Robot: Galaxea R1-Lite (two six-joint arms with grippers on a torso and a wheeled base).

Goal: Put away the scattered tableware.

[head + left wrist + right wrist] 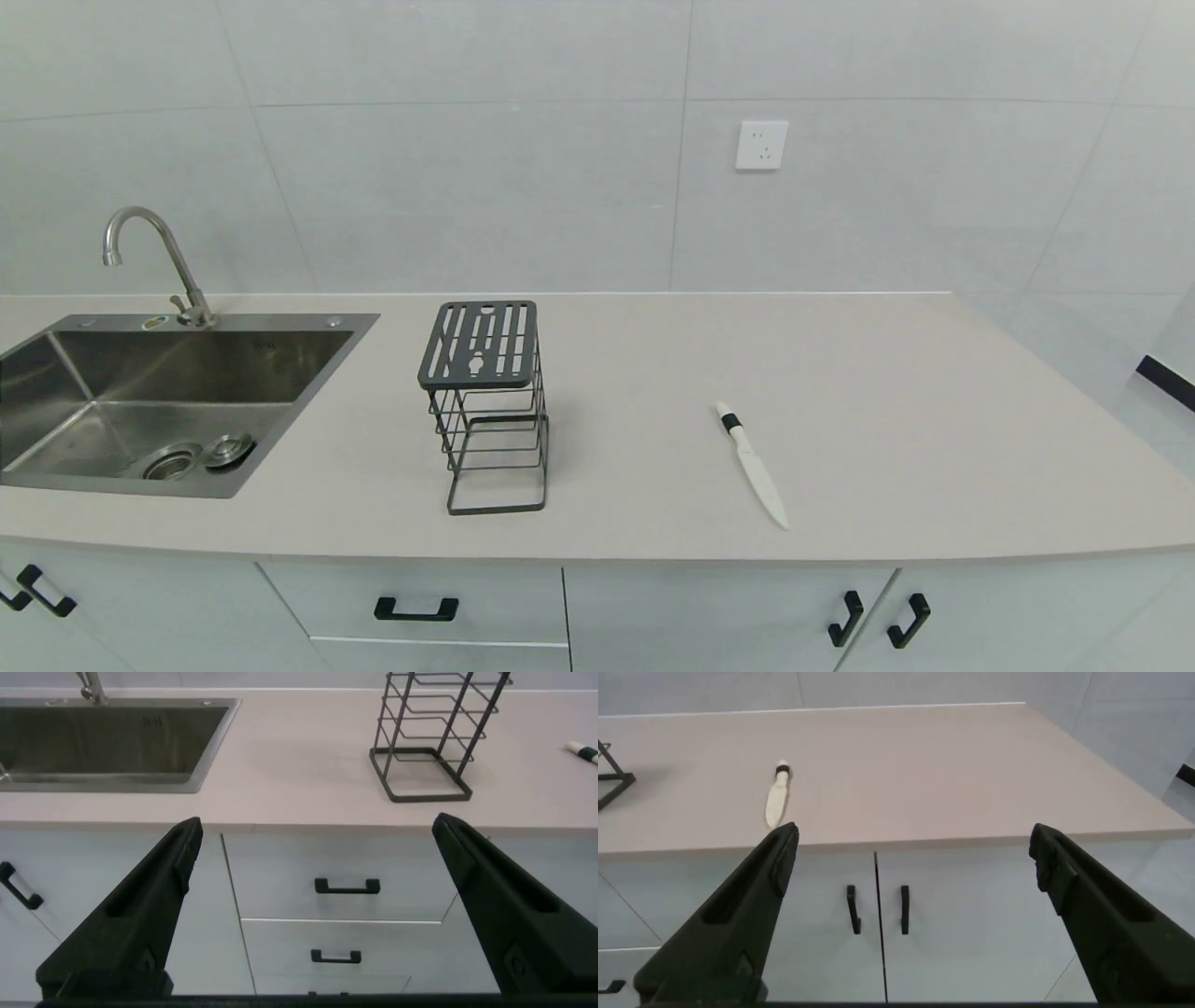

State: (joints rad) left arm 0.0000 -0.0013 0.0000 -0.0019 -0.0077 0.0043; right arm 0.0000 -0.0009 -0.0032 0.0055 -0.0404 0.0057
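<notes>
While knife (751, 464) lies flat | rack (479, 345) well left | sink (187, 366) farther left

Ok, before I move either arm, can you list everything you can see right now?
knife: one, white with a black band, lying flat on the counter to the right of the rack, apart from it
rack: one, dark wire with a slotted top, upright mid-counter
sink: one, steel, set into the counter at the left
faucet: one, steel, behind the sink
wall socket: one, white, on the tiled wall
counter: one, pale beige
cabinet handles: several, black, on white fronts below the counter
left gripper: black, open, in front of the drawers
right gripper: black, open, in front of the cabinet doors
</notes>
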